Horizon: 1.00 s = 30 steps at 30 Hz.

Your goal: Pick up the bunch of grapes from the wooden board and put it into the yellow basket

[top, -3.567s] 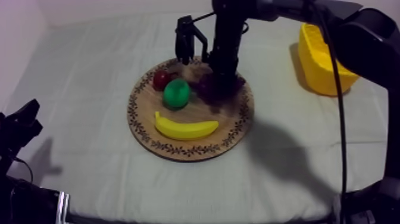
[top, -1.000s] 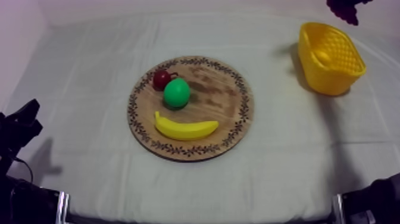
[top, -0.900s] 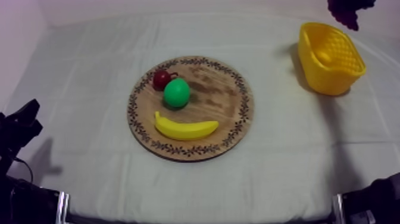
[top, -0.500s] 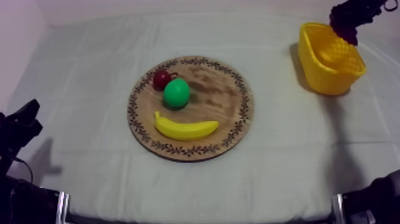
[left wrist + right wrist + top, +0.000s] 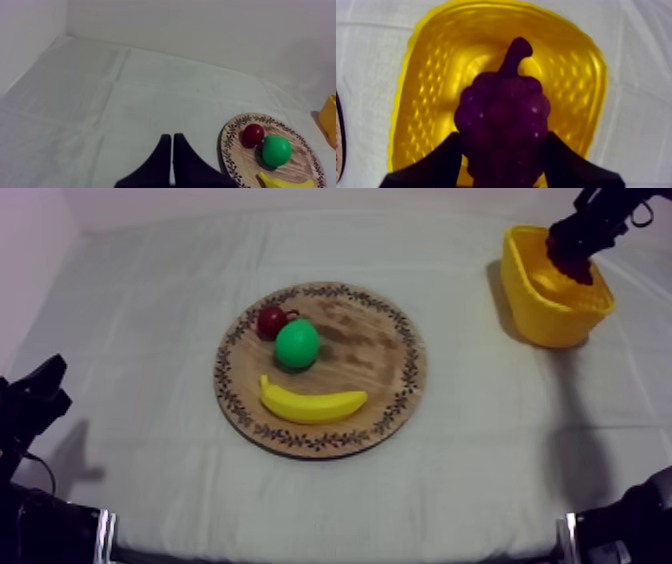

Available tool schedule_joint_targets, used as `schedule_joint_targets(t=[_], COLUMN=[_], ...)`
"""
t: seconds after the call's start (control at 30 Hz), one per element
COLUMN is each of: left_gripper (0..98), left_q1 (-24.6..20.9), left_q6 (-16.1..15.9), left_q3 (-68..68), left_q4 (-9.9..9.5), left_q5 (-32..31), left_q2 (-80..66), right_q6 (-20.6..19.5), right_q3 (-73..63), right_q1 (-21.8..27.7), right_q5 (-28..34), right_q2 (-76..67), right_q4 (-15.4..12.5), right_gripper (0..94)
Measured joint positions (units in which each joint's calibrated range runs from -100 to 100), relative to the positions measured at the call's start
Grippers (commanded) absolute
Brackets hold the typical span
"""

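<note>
The dark purple bunch of grapes (image 5: pixel 503 122) hangs between the black fingers of my right gripper (image 5: pixel 501 152), which is shut on it directly over the open yellow basket (image 5: pixel 421 80). From above, the grapes (image 5: pixel 570 256) and right gripper (image 5: pixel 575 238) dip into the mouth of the basket (image 5: pixel 555 318) at the table's far right. The round wooden board (image 5: pixel 385 363) lies mid-table. My left gripper (image 5: pixel 172 145) is shut on nothing, its fingers together as a narrow wedge over bare cloth left of the board (image 5: pixel 235 150), and rests low at the left (image 5: pixel 35 403).
On the board lie a banana (image 5: pixel 312 403), a green pear (image 5: pixel 297 344) and a small red fruit (image 5: pixel 270 321). The left wrist view has the pear (image 5: pixel 276 150) and red fruit (image 5: pixel 253 135) too. A wall rises behind the table.
My right arm lifted the grapes off the board, carried them to the far right, and over the last second lowered them into the basket's mouth. The left arm stayed still.
</note>
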Motion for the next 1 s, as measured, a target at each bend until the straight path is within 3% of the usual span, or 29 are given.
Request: schedule_joint_targets(t=[0.27,0.6,0.77,1.0], left_gripper=[0.1,0.1,0.1,0.1], left_q1=[0.0,0.0,0.0,0.0], left_q6=[0.0,0.0,0.0,0.0], left_q3=[0.0,0.0,0.0,0.0], left_q4=[0.00,0.00,0.00,0.00], left_q5=[0.0,0.0,0.0,0.0], left_q2=[0.0,0.0,0.0,0.0], right_q6=[1.9,3.7,3.4,1.8], right_q3=[-0.1,1.2,1.7,2.5], right_q1=[0.0,0.2,0.2,0.8], right_q5=[0.5,-1.8,-2.2,-3.4], right_q2=[1.6,1.8,1.0,-1.5], right_q4=[-1.4,-1.3,-0.4,0.0], right_gripper=[50.3,65.6,64.9,45.3])
